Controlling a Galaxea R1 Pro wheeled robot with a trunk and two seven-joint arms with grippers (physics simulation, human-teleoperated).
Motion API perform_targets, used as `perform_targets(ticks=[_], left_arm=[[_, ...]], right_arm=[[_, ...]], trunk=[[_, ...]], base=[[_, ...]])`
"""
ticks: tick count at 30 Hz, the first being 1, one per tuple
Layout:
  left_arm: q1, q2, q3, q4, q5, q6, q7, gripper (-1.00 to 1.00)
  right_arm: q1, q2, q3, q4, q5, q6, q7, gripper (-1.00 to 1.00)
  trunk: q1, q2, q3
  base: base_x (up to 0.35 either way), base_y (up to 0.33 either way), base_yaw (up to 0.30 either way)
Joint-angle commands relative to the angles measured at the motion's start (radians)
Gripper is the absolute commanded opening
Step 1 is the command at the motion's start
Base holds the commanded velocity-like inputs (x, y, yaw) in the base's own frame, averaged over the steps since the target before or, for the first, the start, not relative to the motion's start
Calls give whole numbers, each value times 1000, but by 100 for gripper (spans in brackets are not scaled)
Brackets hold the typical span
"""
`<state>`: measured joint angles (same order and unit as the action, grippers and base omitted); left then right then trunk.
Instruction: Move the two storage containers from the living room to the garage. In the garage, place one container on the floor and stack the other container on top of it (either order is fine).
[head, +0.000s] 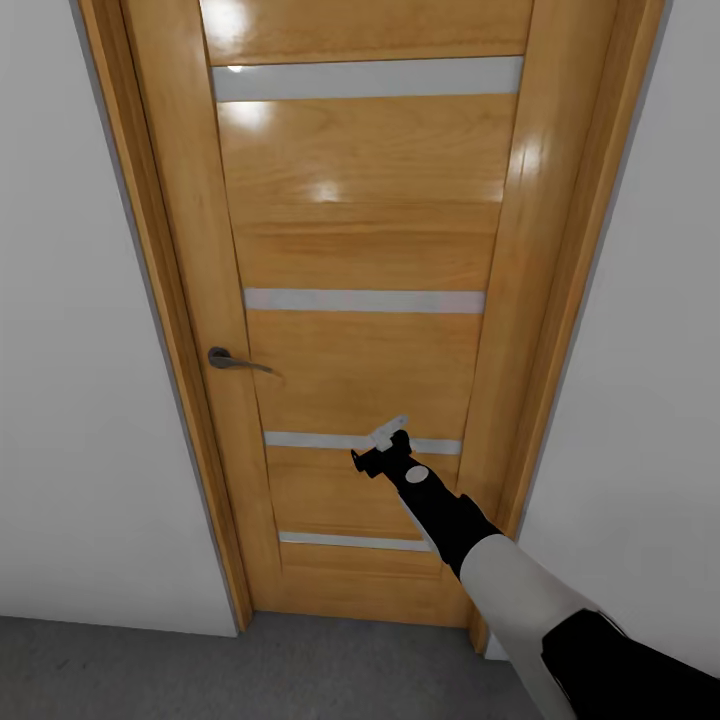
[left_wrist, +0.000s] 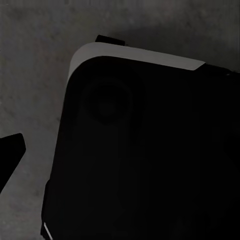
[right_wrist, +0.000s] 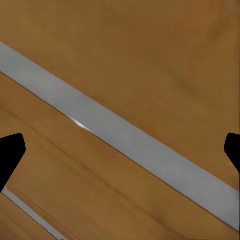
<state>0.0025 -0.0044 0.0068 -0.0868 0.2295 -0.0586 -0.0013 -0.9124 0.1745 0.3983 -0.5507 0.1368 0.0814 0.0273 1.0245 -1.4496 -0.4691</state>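
1. Directly ahead stands a shut honey-coloured wooden door with grey glazed strips (head: 365, 300), with its grey lever handle (head: 232, 360) at the left edge.
2. Right gripper (head: 385, 445) reaches at the door's lower strip, fingers spread, holding nothing.
3. Left gripper (left_wrist: 10, 152): state cannot be told.
4. No container appears; judged, carrying remains wholly outstanding.

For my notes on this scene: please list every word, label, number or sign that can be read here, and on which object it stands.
None: no readable text in these pictures.
The wooden door, its grey stripes, the handle, the walls and the right gripper carry no letters, numbers or signs.
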Motion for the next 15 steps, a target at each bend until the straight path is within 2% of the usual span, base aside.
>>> perform_targets(ticks=[1,15], left_arm=[[0,0,0,-1,6,-2,0,100],[0,-2,-3,-1,1,-1,0,100]], right_arm=[[0,0,-1,-2,11,6,3,100],[0,0,7,1,10,6,1,100]], trunk=[[0,0,-1],[0,0,-1]], base=[[270,0,0],[313,0,0]])
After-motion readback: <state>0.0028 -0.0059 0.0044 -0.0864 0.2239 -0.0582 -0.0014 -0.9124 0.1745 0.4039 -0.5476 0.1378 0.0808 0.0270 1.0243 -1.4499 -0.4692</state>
